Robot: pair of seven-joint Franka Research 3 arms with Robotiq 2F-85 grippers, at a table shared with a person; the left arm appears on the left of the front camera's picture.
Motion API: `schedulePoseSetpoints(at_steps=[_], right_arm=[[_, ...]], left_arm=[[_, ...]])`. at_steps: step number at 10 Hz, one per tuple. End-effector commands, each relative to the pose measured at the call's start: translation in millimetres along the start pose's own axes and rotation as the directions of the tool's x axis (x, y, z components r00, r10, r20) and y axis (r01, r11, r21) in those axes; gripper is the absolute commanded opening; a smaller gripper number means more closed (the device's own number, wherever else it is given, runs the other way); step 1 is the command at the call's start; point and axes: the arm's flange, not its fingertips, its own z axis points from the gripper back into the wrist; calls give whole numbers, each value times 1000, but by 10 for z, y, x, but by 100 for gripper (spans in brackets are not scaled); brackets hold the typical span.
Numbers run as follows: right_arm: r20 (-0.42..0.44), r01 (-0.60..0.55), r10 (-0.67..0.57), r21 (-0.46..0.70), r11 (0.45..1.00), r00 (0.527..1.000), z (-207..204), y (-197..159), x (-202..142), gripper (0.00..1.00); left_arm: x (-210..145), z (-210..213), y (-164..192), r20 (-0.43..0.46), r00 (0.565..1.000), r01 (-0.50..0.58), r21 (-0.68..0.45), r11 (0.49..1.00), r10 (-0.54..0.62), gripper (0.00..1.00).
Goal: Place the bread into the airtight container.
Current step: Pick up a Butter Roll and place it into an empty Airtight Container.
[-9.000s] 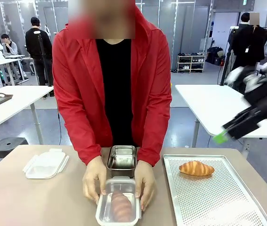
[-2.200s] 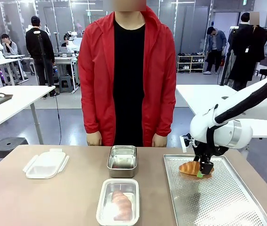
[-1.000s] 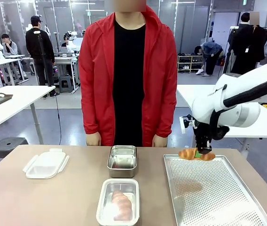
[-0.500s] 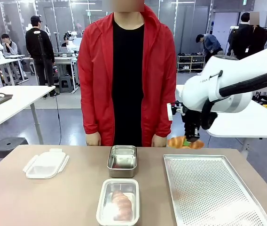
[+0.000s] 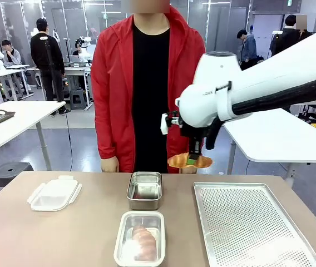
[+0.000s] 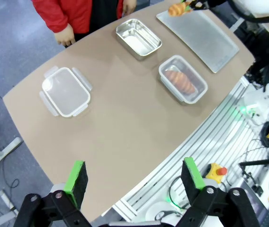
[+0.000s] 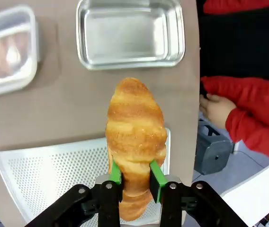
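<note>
Bread (image 5: pixel 177 161) aloft, clamped in the right gripper (image 5: pixel 192 162)

From the front: pinched between the green pads, hanging in the air above and just right of the empty steel container (image 5: pixel 130 194), left of the bare perforated tray (image 5: pixel 252 233), before the person (image 5: pixel 147 83) in red; nearer the camera, a clear container (image 5: pixel 117 251) with another pastry (image 5: pixel 143 242) inside, a white lid (image 5: pixel 54 194) far left. From the left wrist: left gripper (image 6: pixel 134 177) spread wide, nothing between the pads, high above the table (image 6: pixel 125 132). From the right wrist: gripped around its middle, pointing lengthwise away, above the tray's edge, steel container beyond its tip, the person's hand (image 7: pixel 217 111) off to one side.
</note>
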Motion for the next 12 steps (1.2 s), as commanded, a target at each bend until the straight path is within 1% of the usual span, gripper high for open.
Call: schedulePoseSetpoints(at_steps=[1,2,3,5,6,12], right_arm=[[-11,37,-37,14,999,999,-103,-129,427,26],[4,33,-34,24,999,999,-149,-80,576,26],[-14,22,-22,55,998,1000,-194,-8,702,26],[1,46,-46,14,999,999,-240,94,932,26],[26,8,-9,50,999,1000,-221,63,746,26],[26,8,-9,50,999,1000,-221,63,746,26]], left_arm=[[12,7,2,5,1000,12,-11,1000,-12,100],[12,7,2,5,1000,12,-11,1000,-12,100],[12,7,2,5,1000,12,-11,1000,-12,100],[12,7,2,5,1000,12,-11,1000,-12,100],[12,7,2,5,1000,12,-11,1000,-12,100],[12,7,2,5,1000,12,-11,1000,-12,100]])
